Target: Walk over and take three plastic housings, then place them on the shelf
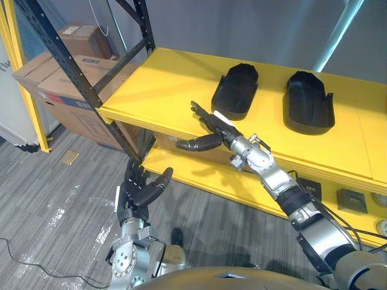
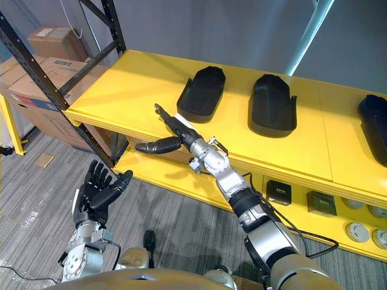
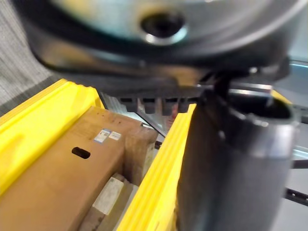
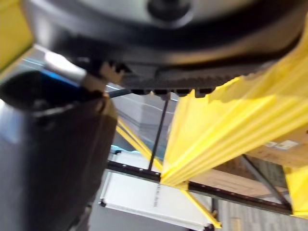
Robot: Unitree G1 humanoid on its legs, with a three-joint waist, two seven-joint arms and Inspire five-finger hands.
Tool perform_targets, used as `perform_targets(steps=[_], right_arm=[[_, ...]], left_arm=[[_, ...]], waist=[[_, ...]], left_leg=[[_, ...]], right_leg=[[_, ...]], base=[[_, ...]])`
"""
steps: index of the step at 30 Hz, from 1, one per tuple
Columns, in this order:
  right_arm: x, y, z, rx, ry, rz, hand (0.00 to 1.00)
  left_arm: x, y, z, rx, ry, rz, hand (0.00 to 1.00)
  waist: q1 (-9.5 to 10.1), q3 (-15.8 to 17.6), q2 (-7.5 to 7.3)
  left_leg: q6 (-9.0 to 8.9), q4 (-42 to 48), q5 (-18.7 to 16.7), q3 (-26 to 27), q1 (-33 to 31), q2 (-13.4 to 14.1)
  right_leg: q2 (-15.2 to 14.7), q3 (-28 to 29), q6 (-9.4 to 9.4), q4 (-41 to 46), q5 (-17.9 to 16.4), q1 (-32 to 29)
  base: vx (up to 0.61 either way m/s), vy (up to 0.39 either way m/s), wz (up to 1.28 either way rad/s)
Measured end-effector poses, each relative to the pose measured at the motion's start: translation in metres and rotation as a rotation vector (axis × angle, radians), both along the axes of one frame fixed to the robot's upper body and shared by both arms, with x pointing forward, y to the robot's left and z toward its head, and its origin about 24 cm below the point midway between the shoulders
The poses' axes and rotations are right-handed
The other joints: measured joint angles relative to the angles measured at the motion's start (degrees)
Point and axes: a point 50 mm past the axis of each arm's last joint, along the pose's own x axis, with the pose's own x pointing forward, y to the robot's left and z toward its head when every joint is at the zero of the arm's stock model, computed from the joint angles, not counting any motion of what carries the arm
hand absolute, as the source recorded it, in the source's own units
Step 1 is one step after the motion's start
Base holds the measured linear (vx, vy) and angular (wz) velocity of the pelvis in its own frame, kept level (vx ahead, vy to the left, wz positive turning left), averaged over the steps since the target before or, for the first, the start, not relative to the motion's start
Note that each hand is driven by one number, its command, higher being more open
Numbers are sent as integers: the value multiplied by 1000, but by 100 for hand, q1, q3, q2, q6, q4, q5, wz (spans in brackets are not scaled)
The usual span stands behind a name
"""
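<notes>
Housing (image 2: 201, 93) and two more lie on the shelf (image 2: 121, 84), right hand (image 2: 183, 130) fingers spread, empty, at its front edge: placing looks done, next it should withdraw.

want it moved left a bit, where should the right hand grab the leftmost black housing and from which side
Probably its near end, across the width: the leftmost housing lies flat on the yellow shelf, long axis running front to back, so its two side walls suit a thumb-and-finger pinch. Come from the shelf's front edge, where the open right hand is, close to it.
</notes>
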Motion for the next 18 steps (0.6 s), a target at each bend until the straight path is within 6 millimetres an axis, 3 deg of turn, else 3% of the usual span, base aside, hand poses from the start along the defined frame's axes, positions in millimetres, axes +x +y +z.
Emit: perform_targets(steps=[5, 7, 9, 12, 15, 18], right_arm=[[-21, 11, 59, 244, -227, 109, 100], [-42, 0, 90, 414, -399, 84, 100], [-57, -18, 102, 516, -495, -11, 100], [-72, -56, 92, 545, -548, -270, 100], [-86, -104, 54, 530, -450, -632, 100], [-110, -143, 18, 516, -333, -937, 100]], left_arm=[[1, 0, 1, 1, -9, -13, 100], [2, 0, 2, 3, -24, -17, 100], [2, 1, 3, 8, -35, -9, 100], [2, 4, 4, 16, -37, -2, 100], [6, 1, 7, 51, -61, -23, 100], [16, -8, 17, 114, -120, -72, 100]], waist=[[-10, -6, -10], [-24, -15, -24], [-55, -61, -76], [-255, -187, -205], [-506, -285, -282], [-785, -308, -244]], left_leg=[[-31, 3, -29, 59, 76, 5], [-48, -5, -93, 125, 81, 9], [-30, -6, -113, 244, 84, 13], [-26, -6, -159, 474, 86, 23], [-46, 11, -224, 903, 224, 40], [-95, 13, -361, 1514, 492, 87]], right_leg=[[13, 68, -1, -65, -1, 28], [16, 115, 4, -100, 1, 2], [6, 241, 14, -110, -4, -81], [1, 459, 24, -118, 28, -228], [9, 896, 30, -178, 154, -347], [57, 1479, 17, -189, 241, -516]], base=[[0, 0, -6], [3, 2, -11], [11, 8, -23], [46, 6, -41], [92, 14, -67], [51, 11, -99]])
